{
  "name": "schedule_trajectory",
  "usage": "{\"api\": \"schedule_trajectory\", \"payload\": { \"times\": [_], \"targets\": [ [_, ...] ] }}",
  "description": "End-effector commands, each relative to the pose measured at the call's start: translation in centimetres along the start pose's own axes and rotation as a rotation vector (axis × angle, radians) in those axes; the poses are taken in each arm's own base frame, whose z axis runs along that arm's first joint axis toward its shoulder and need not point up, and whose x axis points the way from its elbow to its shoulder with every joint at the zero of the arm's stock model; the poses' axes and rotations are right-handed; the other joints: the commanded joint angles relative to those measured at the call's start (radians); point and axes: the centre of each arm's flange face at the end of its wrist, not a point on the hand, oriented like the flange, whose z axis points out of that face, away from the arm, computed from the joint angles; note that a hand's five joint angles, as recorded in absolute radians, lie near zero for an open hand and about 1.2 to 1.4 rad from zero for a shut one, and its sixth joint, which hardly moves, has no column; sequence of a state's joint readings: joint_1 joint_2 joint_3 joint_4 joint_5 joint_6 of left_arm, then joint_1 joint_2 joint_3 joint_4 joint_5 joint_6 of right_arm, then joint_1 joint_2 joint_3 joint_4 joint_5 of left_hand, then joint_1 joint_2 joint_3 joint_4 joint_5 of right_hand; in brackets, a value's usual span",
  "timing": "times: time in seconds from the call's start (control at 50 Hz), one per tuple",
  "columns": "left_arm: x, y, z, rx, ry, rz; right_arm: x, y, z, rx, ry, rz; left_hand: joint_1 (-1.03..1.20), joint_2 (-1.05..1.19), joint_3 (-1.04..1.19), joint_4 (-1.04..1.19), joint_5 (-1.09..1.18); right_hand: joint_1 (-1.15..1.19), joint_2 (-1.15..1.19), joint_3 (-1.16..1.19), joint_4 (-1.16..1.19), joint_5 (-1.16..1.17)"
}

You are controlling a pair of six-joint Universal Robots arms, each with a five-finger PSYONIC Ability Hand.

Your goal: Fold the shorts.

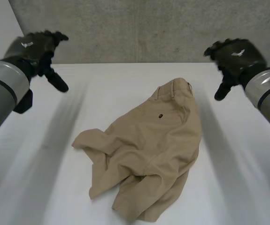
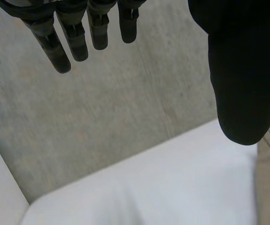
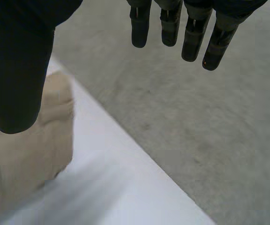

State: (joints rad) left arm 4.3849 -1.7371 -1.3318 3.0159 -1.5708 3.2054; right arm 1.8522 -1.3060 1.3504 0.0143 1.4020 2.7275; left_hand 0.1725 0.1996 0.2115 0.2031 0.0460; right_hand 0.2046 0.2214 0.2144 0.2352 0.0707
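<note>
Head view: tan shorts [image 1: 149, 154] crumpled mid-tabletop [image 1: 41, 187], waistband toward the concrete wall [image 1: 139, 28], legs bunched and overlapping toward the near edge. Left hand [image 1: 36, 47] and right hand [image 1: 233, 56] raised, one to each side, well apart from the cloth, holding nothing. Likely trouble from here: a pinch through several layers in the bunched legs, locking in the creases. Also possible: unmatched grab points for the two hands, giving a skewed fold, or light cloth dragged toward the near edge instead of spread flat.

Left wrist view: fingers [image 2: 73, 42] straight, set wide from the thumb [image 2: 243, 84], empty. Only a sliver of tan cloth just beside the thumb. Confirms the open pose, harder to judge from the back of the hand in the head view.

Right wrist view: fingers [image 3: 172, 28] straight too, thumb [image 3: 17, 70] wide, nothing held. One end of the shorts beside the thumb, probably the waistband. Gives a close look at that thick edge, but none of the tangled legs seen from the head camera.
</note>
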Motion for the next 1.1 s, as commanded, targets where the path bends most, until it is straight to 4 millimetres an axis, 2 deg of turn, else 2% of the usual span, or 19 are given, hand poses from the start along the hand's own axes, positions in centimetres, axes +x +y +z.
{"api": "schedule_trajectory", "payload": {
  "times": [0.02, 0.1, 0.26, 0.36, 0.4, 0.42, 0.44, 0.5, 0.54, 0.62, 0.64, 0.74, 0.84, 0.86, 0.9, 0.92, 0.98, 1.0, 1.1],
  "targets": [
    [0.5, 5.8, -0.3, -0.191, 0.019, 0.016, -2.9, 2.3, 1.5, 0.028, -0.177, -0.388, 0.023, -0.004, -0.016, -0.007, -0.025, -0.030, -0.047, -0.040, -0.061, -0.071],
    [1.3, 9.3, -0.9, -0.301, 0.050, 0.051, -5.6, 3.7, 2.5, 0.084, -0.262, -0.544, 0.032, 0.005, -0.007, 0.002, -0.016, -0.030, -0.047, -0.040, -0.061, -0.071],
    [4.6, 15.5, -0.8, -0.413, 0.118, 0.104, -7.4, 5.8, 4.7, 0.183, -0.240, -0.709, 0.079, 0.052, 0.040, 0.048, 0.031, -0.030, -0.047, -0.040, -0.061, -0.071],
    [5.2, 16.9, 0.1, -0.399, 0.067, 0.129, -8.0, 6.9, 5.5, 0.201, -0.235, -0.733, 0.208, 0.181, 0.169, 0.177, 0.160, -0.030, -0.047, -0.040, -0.061, -0.071],
    [5.5, 17.1, 0.7, -0.375, 0.051, 0.134, -8.3, 7.5, 5.6, 0.190, -0.246, -0.730, 0.346, 0.319, 0.307, 0.315, 0.298, 0.108, 0.092, 0.099, 0.078, 0.068],
    [5.7, 17.3, 1.0, -0.367, 0.046, 0.137, -8.3, 7.7, 5.6, 0.181, -0.250, -0.728, 0.407, 0.380, 0.368, 0.377, 0.359, 0.359, 0.343, 0.350, 0.329, 0.319],
    [5.9, 17.4, 1.6, -0.352, 0.036, 0.137, -8.2, 7.8, 5.6, 0.174, -0.250, -0.727, 0.594, 0.567, 0.555, 0.563, 0.546, 0.487, 0.470, 0.477, 0.456, 0.446],
    [5.9, 16.9, 2.5, -0.313, 0.005, 0.136, -8.1, 7.9, 5.1, 0.148, -0.263, -0.719, 0.985, 0.957, 0.946, 0.954, 0.937, 1.120, 1.103, 1.110, 1.089, 1.079],
    [5.8, 16.3, 3.0, -0.284, -0.019, 0.133, -7.9, 7.7, 4.6, 0.131, -0.272, -0.701, 1.141, 1.114, 1.102, 1.111, 1.093, 1.192, 1.175, 1.182, 1.161, 1.151],
    [5.5, 14.7, 3.9, -0.214, -0.069, 0.123, -7.6, 6.3, 2.0, 0.078, -0.319, -0.663, 1.224, 1.197, 1.185, 1.193, 1.176, 1.192, 1.175, 1.182, 1.161, 1.151],
    [5.5, 14.1, 4.2, -0.185, -0.079, 0.119, -7.6, 5.8, 0.6, 0.039, -0.354, -0.625, 1.224, 1.197, 1.185, 1.193, 1.176, 1.192, 1.175, 1.182, 1.161, 1.151],
    [5.3, 11.9, 4.5, -0.111, -0.089, 0.104, -7.5, 5.2, -3.3, -0.120, -0.466, -0.495, 1.224, 1.197, 1.185, 1.193, 1.176, 1.192, 1.175, 1.182, 1.161, 1.151],
    [5.0, 9.8, 4.3, -0.048, -0.097, 0.090, -8.1, 5.2, -8.9, -0.352, -0.656, -0.390, 1.224, 1.197, 1.185, 1.193, 1.176, 1.192, 1.175, 1.182, 1.161, 1.151],
    [5.0, 9.3, 4.1, -0.035, -0.096, 0.085, -8.1, 5.4, -10.6, -0.436, -0.725, -0.379, 1.224, 1.197, 1.185, 1.193, 1.176, 0.954, 0.938, 0.945, 0.924, 0.914],
    [5.0, 9.0, 3.8, -0.028, -0.094, 0.084, -7.8, 5.7, -11.6, -0.492, -0.769, -0.402, 1.224, 1.197, 1.185, 1.193, 1.176, 0.493, 0.476, 0.484, 0.463, 0.453],
    [5.0, 8.8, 3.7, -0.025, -0.094, 0.083, -7.1, 5.4, -11.5, -0.484, -0.774, -0.421, 1.224, 1.197, 1.185, 1.193, 1.176, 0.180, 0.163, 0.170, 0.149, 0.139],
    [5.1, 8.6, 3.1, -0.026, -0.086, 0.082, -6.1, 4.7, -9.6, -0.387, -0.685, -0.417, 1.224, 1.197, 1.185, 1.193, 1.176, 0.180, 0.163, 0.170, 0.149, 0.139],
    [5.2, 8.6, 2.7, -0.030, -0.080, 0.082, -5.5, 3.8, -8.2, -0.305, -0.584, -0.361, 1.224, 1.197, 1.185, 1.193, 1.176, 0.180, 0.163, 0.170, 0.149, 0.139],
    [6.6, 7.8, 0.9, -0.013, -0.036, 0.082, -2.3, -1.2, -5.4, -0.065, -0.310, -0.044, 1.224, 1.197, 1.185, 1.193, 1.176, 0.180, 0.163, 0.170, 0.149, 0.139]
  ]
}}
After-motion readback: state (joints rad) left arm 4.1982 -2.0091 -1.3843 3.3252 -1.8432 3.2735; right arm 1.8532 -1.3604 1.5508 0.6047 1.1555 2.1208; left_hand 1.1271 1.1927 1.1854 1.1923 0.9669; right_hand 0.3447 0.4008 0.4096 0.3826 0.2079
